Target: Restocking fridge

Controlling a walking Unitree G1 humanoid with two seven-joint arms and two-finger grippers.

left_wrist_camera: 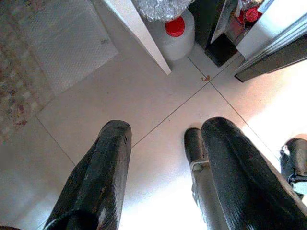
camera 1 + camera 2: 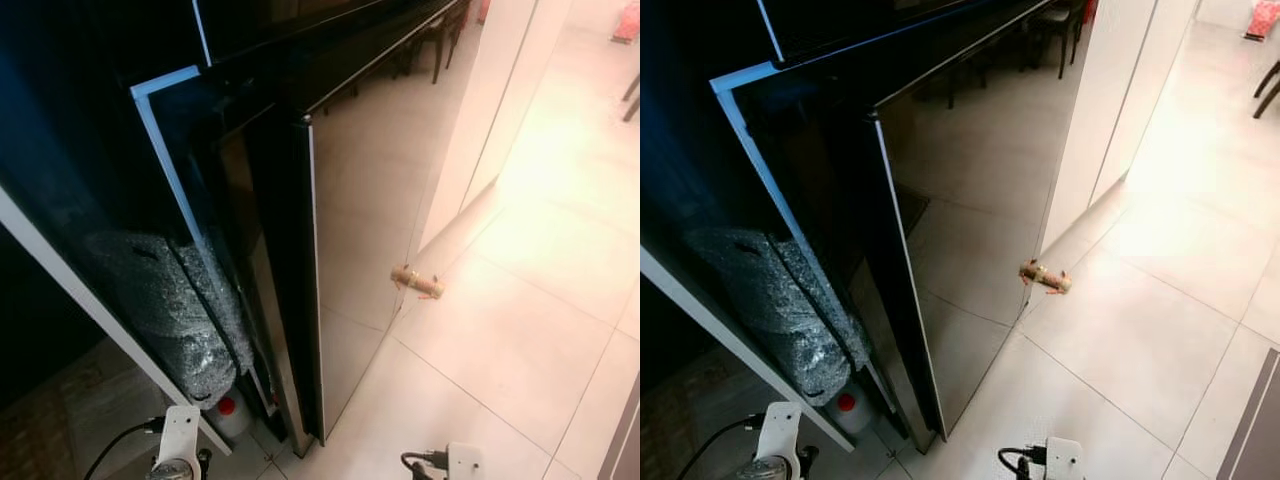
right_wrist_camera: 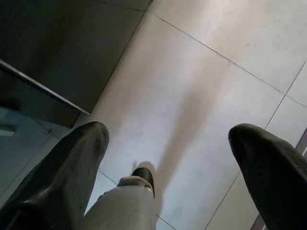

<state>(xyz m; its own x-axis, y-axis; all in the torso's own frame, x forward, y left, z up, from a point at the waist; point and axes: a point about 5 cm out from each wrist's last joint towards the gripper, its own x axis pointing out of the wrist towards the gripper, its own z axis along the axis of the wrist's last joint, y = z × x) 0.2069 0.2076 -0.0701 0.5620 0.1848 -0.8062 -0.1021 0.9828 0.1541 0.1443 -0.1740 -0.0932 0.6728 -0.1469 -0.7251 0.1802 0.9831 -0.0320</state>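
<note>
A tall fridge with a glossy black door (image 2: 370,190) stands before me. The door looks slightly ajar, its near edge (image 2: 308,300) standing off the dark body (image 2: 240,200). Both arms hang low at my sides. In the left wrist view my left gripper (image 1: 158,177) is open, with nothing between its black fingers (image 1: 100,177), and points down at the tiled floor (image 1: 120,96). In the right wrist view my right gripper (image 3: 168,172) is open too, empty above the pale tiles (image 3: 201,81) beside the door's bottom edge (image 3: 43,91).
A roll of bubble wrap (image 2: 170,300) and a white jug with a red cap (image 1: 175,28) stand left of the fridge, behind a slanting white panel (image 2: 90,305). A small tan object (image 2: 417,281) sits low by the door's far edge. A white wall (image 2: 490,110) is behind; open tiles lie to the right.
</note>
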